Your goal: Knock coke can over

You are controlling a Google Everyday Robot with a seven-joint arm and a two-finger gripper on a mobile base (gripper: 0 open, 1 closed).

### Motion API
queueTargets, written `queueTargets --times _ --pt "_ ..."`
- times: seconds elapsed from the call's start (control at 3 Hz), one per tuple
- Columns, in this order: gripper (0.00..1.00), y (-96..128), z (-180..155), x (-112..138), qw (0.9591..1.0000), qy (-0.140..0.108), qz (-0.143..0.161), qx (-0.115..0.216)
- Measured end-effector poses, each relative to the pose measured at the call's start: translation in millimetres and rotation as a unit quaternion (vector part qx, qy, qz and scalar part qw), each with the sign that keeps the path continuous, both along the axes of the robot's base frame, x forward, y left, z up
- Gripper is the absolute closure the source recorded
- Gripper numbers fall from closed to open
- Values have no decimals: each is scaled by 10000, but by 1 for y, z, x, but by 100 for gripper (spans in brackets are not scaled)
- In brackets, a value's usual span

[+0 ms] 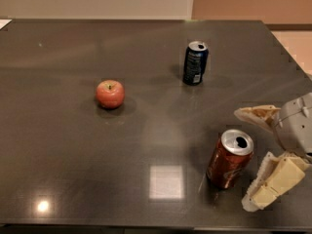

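Near right edge: gripper (247, 160), its two cream fingers spread apart, just right of the coke can (230, 158), which stands upright, red-brown with a silver top, lettering unreadable. Farther left, a red apple (109, 93); farthest — a dark blue can (195, 63), upright, label illegible — on the dark table (58, 57).

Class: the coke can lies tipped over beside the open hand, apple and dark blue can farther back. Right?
No: the camera view shows the coke can standing upright beside the open hand; the apple and dark blue can sit farther back.
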State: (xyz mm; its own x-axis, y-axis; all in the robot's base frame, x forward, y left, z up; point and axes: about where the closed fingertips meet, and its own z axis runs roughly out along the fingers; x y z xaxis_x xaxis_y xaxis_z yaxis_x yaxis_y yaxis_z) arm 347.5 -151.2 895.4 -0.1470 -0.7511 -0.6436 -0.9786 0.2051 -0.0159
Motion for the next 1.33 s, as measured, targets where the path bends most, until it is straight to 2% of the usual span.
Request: queueTargets --times 0.33,0.67,1.33 --pt "0 5 -6 -4 10000 56 -12 58" --pt "17 10 -10 -5 9999 94 -37 81" --pt "64 10 -9 1 9999 147 -79 -26"
